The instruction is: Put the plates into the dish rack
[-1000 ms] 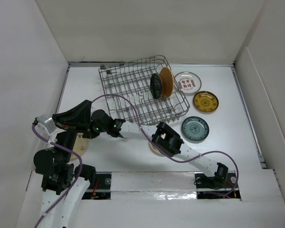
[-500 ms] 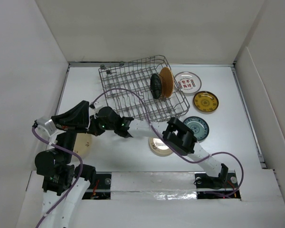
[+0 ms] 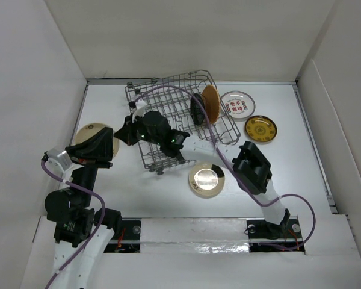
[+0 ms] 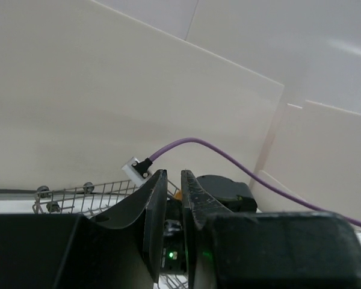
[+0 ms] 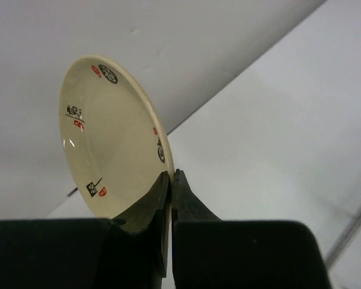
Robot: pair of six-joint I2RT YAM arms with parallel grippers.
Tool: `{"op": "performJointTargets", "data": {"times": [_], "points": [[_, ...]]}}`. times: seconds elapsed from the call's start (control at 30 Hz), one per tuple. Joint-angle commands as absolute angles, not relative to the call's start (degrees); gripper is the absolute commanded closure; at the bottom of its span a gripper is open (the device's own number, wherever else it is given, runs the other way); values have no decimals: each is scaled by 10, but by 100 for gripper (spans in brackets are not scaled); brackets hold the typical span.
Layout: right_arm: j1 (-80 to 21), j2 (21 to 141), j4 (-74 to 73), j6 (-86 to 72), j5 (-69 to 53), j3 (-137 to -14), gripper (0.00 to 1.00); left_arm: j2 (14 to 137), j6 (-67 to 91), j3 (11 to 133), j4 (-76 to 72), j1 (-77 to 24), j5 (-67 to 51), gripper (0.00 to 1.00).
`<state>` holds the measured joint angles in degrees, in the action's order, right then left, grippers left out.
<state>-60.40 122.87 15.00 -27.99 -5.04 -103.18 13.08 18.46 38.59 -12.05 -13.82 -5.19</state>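
Note:
My right gripper (image 3: 116, 133) reaches left across the dish rack (image 3: 168, 99) and is shut on the rim of a cream plate (image 3: 87, 133) with red and black marks. In the right wrist view the plate (image 5: 111, 138) stands on edge between the fingers, at my right gripper (image 5: 170, 173). My left gripper (image 3: 112, 143) hovers just beside it, nearly shut and empty; its wrist view (image 4: 173, 174) shows white walls, part of the rack and the purple cable. A black plate (image 3: 197, 108) and an orange-brown plate (image 3: 211, 103) stand in the rack. The teal plate is hidden under the right arm.
A white plate with red marks (image 3: 237, 103) and a yellow plate (image 3: 260, 129) lie right of the rack. A pale plate (image 3: 206, 179) lies near the front. White walls close in on the left, back and right. A purple cable (image 3: 168, 90) arcs over the rack.
My right arm has swung back over the rack, lifting the cream plate from the table at front left. The pale front plate is uncovered; the elbow now covers the teal plate.

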Motion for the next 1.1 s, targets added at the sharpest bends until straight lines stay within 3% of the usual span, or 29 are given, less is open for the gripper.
{"op": "performJointTargets", "data": {"times": [0.0, 0.2, 0.47, 0.7, 1.07], "points": [[-560, 1192, 141, -243, -3, -1018, 100, 138, 182, 388, -158, -142, -61, 86], [-484, 1125, 79, -177, 144, -973, 100, 152, 184, 390, -156, -142, -78, 85], [-453, 1087, 8, -69, 437, -963, 100, 157, 198, 379, -159, -132, -103, 84], [-433, 1094, -37, -37, 540, -972, 100, 156, 199, 371, -154, -132, -104, 83], [-428, 1138, -62, -12, 591, -1007, 100, 170, 193, 376, -137, -132, -97, 82]]}}
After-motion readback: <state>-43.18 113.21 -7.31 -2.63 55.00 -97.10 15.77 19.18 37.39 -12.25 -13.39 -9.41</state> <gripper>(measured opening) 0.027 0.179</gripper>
